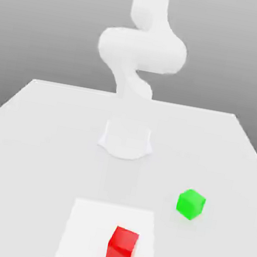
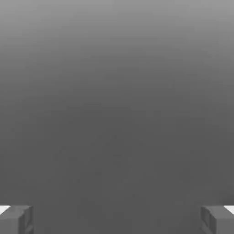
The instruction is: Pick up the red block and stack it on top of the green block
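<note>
The red block [image 1: 122,247] is a small bright red cube resting on the white table [image 1: 40,139], near the front edge and a little to the exterior view's right. The green block [image 1: 190,204] is a cube of about the same size, standing farther back and to the right of the red one, apart from it. In the hand view my gripper [image 2: 117,221] is open: its two grey fingertips [image 2: 16,219] stand far apart with nothing between them, against a plain grey background.
The white arm [image 1: 141,50] rises from its round base [image 1: 126,142] at the middle of the table and bends upward. A paler square patch [image 1: 85,236] on the tabletop lies under the red block.
</note>
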